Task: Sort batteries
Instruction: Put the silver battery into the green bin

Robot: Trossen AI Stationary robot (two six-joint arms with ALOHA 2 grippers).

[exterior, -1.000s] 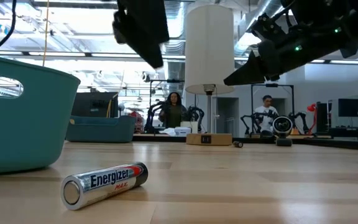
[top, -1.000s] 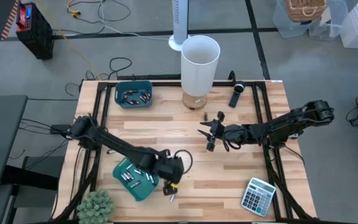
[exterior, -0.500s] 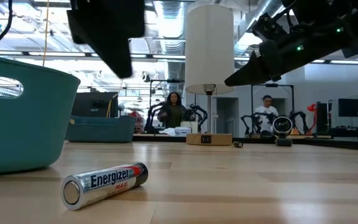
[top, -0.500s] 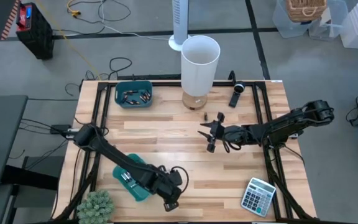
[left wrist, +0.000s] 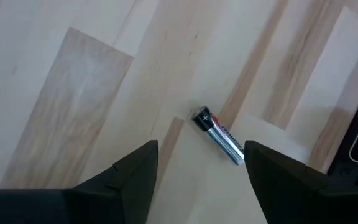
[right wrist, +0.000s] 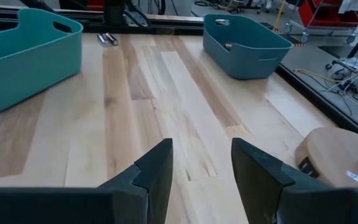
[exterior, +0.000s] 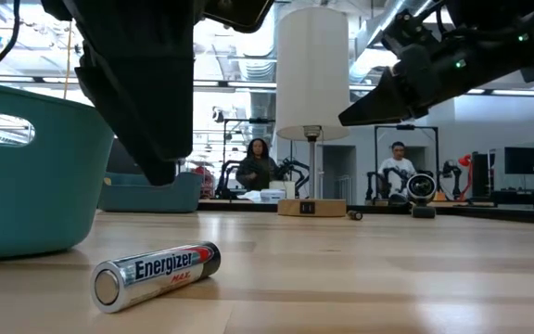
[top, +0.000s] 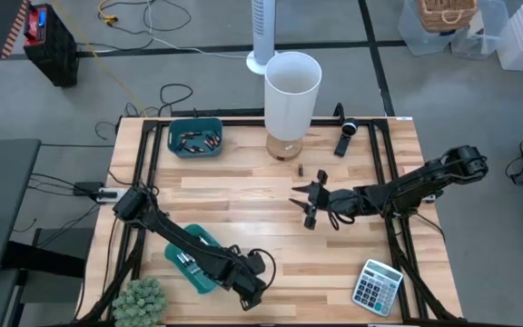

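One silvery battery (left wrist: 219, 135) with a black, red-marked end lies on its side on the wood near the table's near edge; it also shows in the low view (exterior: 156, 274). My left gripper (left wrist: 201, 149) hangs open just above it, fingers pointing steeply down on either side of it without touching. In the high view this gripper (top: 253, 296) hides the battery. The near teal bin (top: 198, 263) and the far teal bin (top: 195, 136) each hold several batteries. My right gripper (top: 301, 205) waits open above mid-table, holding nothing.
A tall white cylinder on a round wooden base (top: 291, 91) stands at the far middle, with a small battery (top: 300, 170) and a black oblong device (top: 346, 138) close by. A calculator (top: 377, 286) sits at the near right corner and a plant (top: 141, 300) at the near left.
My left gripper has travelled from beside the near bin toward the table's near edge and come down over the lone battery, rolling at the wrist as it went. Its fingers have stayed open. The battery has not moved.
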